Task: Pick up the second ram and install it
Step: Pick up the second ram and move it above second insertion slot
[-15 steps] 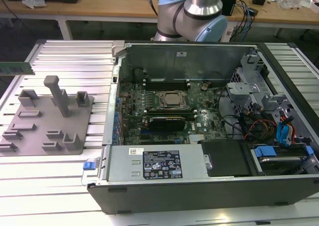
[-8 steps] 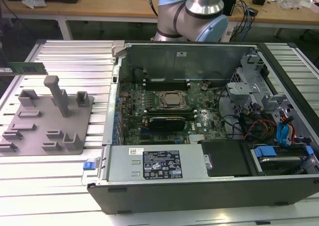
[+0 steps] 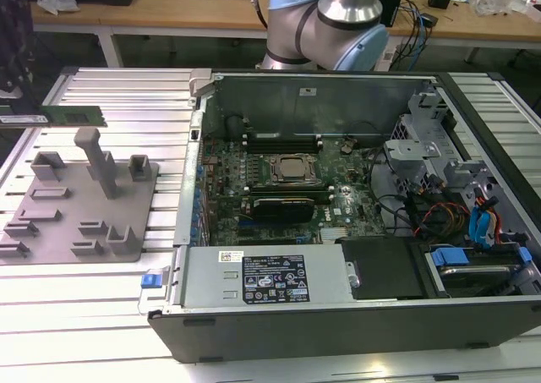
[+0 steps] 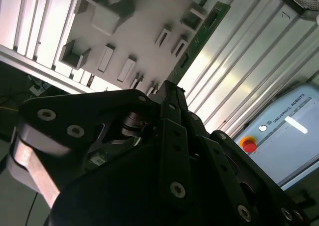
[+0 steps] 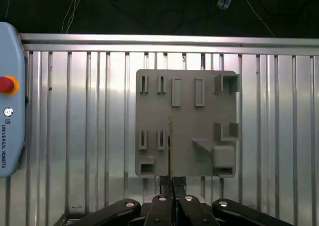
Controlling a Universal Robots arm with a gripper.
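Note:
The second ram point(image 3: 74, 115) is a thin green stick held level in the air above the far end of the grey holder plate point(image 3: 76, 205), at the exterior view's left. In the second wrist view my gripper point(image 4: 167, 89) is shut on the middle of the ram point(image 4: 199, 41), which reaches out past the holder plate point(image 4: 134, 31). In the first wrist view the ram point(image 5: 170, 146) shows edge-on as a thin line rising from my shut gripper point(image 5: 172, 180) over the holder plate point(image 5: 187, 126).
An open computer case point(image 3: 338, 315) lies at the exterior view's right, its motherboard point(image 3: 279, 180) with a CPU socket and long black slots exposed. The ribbed metal table point(image 3: 127, 95) carries everything. A teach pendant point(image 5: 10, 96) with a red button lies beside the plate.

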